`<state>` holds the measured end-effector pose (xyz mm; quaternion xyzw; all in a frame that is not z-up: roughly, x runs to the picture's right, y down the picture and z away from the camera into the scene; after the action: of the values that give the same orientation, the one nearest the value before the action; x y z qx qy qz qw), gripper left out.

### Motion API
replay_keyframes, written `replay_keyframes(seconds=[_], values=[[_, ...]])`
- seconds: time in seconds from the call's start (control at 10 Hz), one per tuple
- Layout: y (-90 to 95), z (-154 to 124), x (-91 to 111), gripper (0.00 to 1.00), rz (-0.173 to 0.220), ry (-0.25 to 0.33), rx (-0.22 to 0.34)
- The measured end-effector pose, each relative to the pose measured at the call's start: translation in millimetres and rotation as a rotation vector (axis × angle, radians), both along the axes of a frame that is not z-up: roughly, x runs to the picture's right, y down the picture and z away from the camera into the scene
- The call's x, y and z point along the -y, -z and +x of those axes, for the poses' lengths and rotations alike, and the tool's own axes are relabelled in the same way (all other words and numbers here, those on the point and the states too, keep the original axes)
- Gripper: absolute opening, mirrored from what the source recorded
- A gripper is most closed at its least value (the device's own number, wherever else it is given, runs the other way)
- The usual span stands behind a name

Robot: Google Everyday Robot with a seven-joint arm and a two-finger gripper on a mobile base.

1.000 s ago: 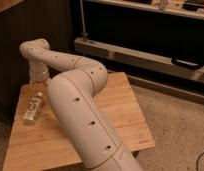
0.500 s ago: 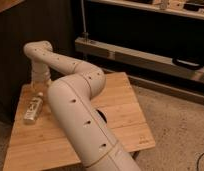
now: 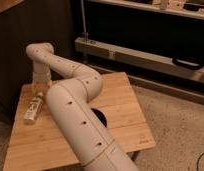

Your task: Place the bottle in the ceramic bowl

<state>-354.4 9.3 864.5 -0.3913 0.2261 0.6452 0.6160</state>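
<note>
I have one camera, mounted high behind the arm [image 3: 77, 117] and so close that the arm fills the middle. It looks forward and down over the wooden table [image 3: 122, 102]. The gripper [image 3: 40, 86] hangs at ten o'clock, and a metal shelf [image 3: 145, 57] runs from twelve to three.

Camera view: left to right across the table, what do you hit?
bottle → bowl, partly hidden by the arm → bare right side of the table. The gripper hangs over the bottle's far end and overlaps it, so it is left out.
</note>
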Motion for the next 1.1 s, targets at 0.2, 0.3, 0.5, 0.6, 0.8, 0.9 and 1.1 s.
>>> replay_keyframes(seconds=[0.2, 0.3, 0.5, 0.6, 0.8, 0.9, 1.1], values=[[-2.2, -9.9, -4.5, 0.65, -0.010, 0.010, 0.004], [-3.5, -14.8, -6.2, 0.65, -0.014, 0.014, 0.006], [-5.7, -23.7, -10.4, 0.65, -0.021, 0.022, 0.007], [-7.0, -26.7, -12.3, 0.65, -0.024, 0.025, 0.005], [-10.6, -35.7, -18.4, 0.65, -0.032, 0.031, 0.002], [-11.9, -39.0, -20.8, 0.65, -0.035, 0.034, 0.000], [-16.1, -44.5, -28.6, 0.65, -0.042, 0.045, -0.004]])
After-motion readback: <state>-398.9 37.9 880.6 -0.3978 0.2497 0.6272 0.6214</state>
